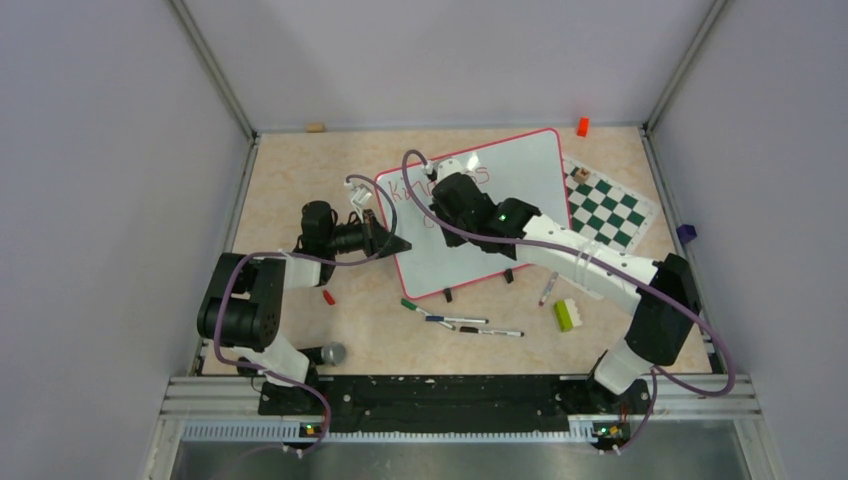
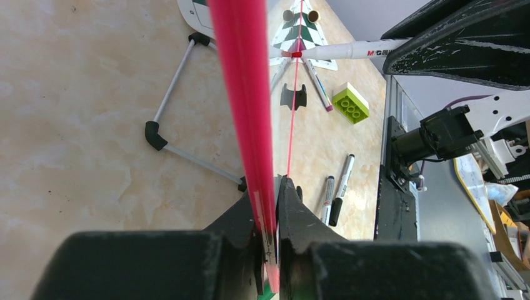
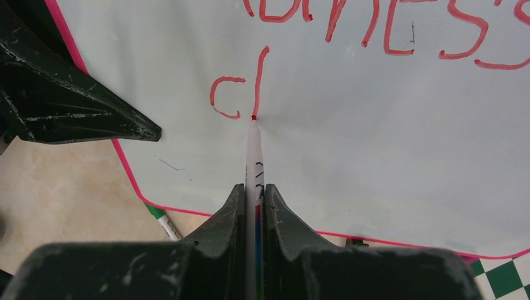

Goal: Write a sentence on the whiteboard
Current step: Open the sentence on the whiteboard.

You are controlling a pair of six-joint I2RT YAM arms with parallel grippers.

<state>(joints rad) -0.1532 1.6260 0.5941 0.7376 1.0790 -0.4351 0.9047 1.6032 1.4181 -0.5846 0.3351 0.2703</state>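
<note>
1. The whiteboard (image 1: 500, 200) – we are logging it as lying askew on the middle of the table (image 1: 290, 180), toward the far side, with its two black clip feet (image 1: 509, 275) showing at the near edge.
2. The sentence (image 3: 387, 25) – red lettering is running along the board's upper left. The top line is cropped in the right wrist view and ends in what we are reading as "NESS". Below it are sitting a small "c" and one upright stroke.
3. The red marker (image 3: 254, 156) – its tip is touching the board at the foot of that stroke.
4. The right gripper (image 3: 253, 190) – its jaws are closing tightly on the marker's barrel, with no gap to either side.
5. The left gripper (image 2: 275, 187) – its jaws are pinching the board's pink-red frame at the left edge, almost fully closed on it.
6. The chess mat (image 1: 610, 210) – it is lying just beside the board's right edge. We cannot tell whether the two overlap.
7. Loose items near the front are lying apart from the board:
   - a green-capped marker (image 1: 412, 305)
   - two more markers (image 1: 490, 332)
   - a pen (image 1: 548, 288)
   - a lime-green brick (image 1: 565, 314)
   - a small red cap (image 1: 328, 297)
8. An orange block (image 1: 582, 126) is sitting at the far edge.
</note>
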